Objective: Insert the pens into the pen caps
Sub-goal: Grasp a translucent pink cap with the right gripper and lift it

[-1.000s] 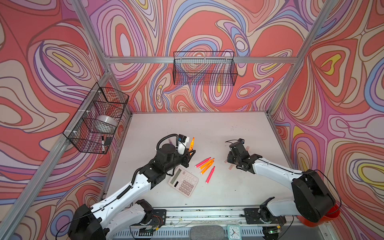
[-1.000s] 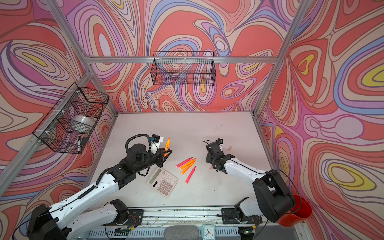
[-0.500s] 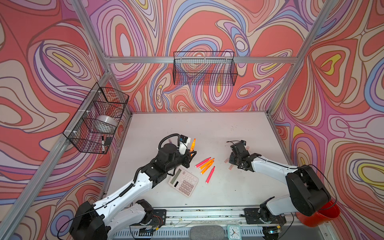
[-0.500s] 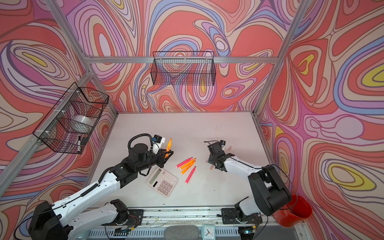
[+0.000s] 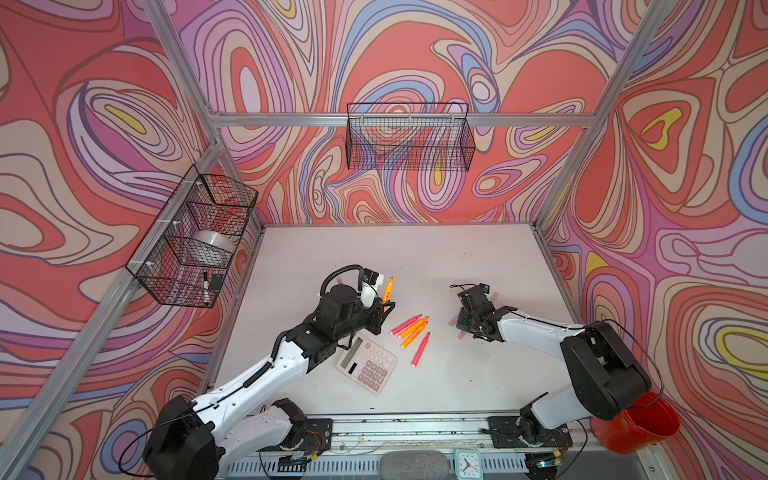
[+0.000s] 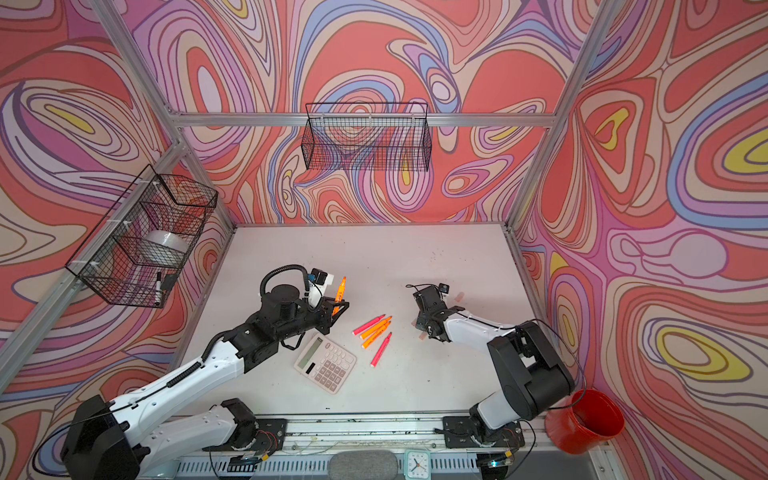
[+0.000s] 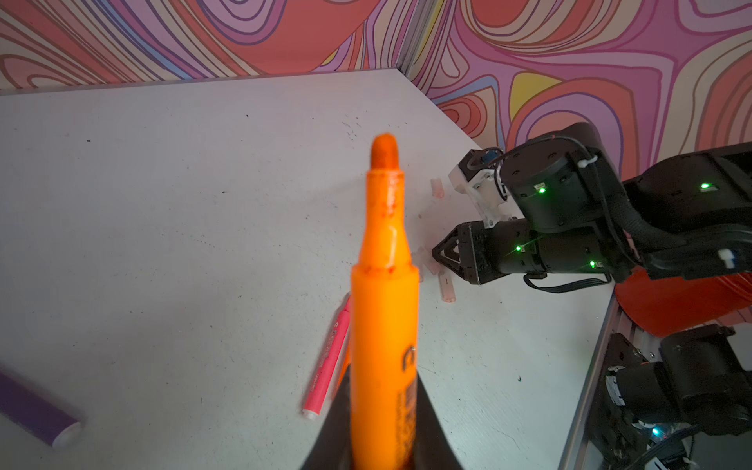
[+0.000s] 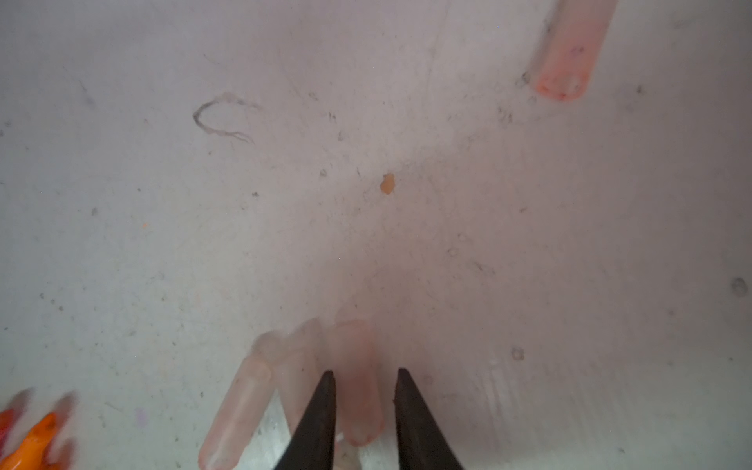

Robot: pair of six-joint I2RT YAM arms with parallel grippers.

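Neon orange slim marker pen point(image 5: 388, 289) stays clenched tip-up in the left end effector point(image 5: 386, 308) above the white counter point(image 5: 374, 257); the right end effector point(image 8: 364, 371) has settled astride one pale translucent pinkish tube cap point(image 8: 358, 354), jaws slightly parted, unclamped; pickup looks imminent.

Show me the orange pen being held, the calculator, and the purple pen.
held orange pen point(image 7: 384, 325): left wrist view, middle of the barrel.
calculator point(image 5: 372, 368): in a top view, on its keypad.
purple pen point(image 7: 32, 410): left wrist view, on the barrel near its white end.
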